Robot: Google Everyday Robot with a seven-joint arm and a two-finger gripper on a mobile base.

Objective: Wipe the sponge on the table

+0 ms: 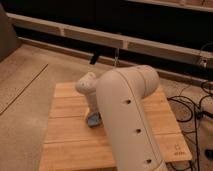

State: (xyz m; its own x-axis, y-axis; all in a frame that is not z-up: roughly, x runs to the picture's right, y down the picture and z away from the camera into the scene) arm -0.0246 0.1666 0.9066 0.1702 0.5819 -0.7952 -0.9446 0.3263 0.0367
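My claw [93,118], nine o'clock of centre on the table [65,145], pinches the sponge [92,122]; wiping, I judge, needs a pressed sweep.

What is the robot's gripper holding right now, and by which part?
The gripper, low over the light wooden table, is shut on the small flat sponge, from above; exact spot hidden.

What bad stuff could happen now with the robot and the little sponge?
1. The end effector is shut low on the sponge, near the middle of the table. Little of the sponge shows, so the grip may be shallow and slip during wiping.
2. The bulky arm hides most of that spot from the camera, so a slip might go unnoticed.
3. Pushing down hard could scrape the end effector on the wood.
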